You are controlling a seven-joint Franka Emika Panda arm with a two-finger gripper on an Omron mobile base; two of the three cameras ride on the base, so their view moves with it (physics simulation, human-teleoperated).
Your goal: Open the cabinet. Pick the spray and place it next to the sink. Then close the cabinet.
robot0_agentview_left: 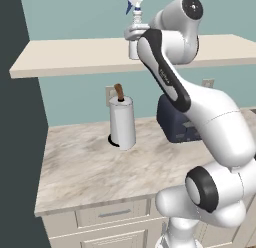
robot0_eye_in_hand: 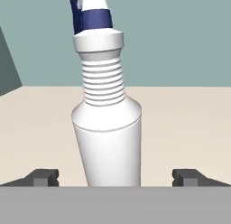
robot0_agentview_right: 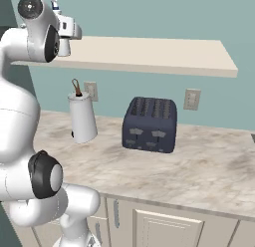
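**White spray bottle stands between the spread fingers on the shelf**

White and ribbed at the neck, the spray (robot0_eye_in_hand: 107,142) stands on the beige shelf (robot0_agentview_left: 75,57), leaning slightly in the hand view. There its body rises right in the middle between the two dark fingertips (robot0_eye_in_hand: 43,177), which sit well apart on either side with bare shelf showing between each tip and the bottle. The gripper (robot0_eye_in_hand: 115,179) is spread wide and touches nothing that can be seen.

In the left base view the spray's (robot0_agentview_left: 134,22) trigger head pokes up above the shelf, just beside the arm's wrist, which covers the bottle's middle. In the right base view the spray (robot0_agentview_right: 62,29) is mostly hidden behind the hand.

Below the shelf, on the marbled counter (robot0_agentview_right: 199,166), a paper-towel roll (robot0_agentview_left: 122,123) stands under the spray, and a dark blue toaster (robot0_agentview_right: 150,124) sits further along.
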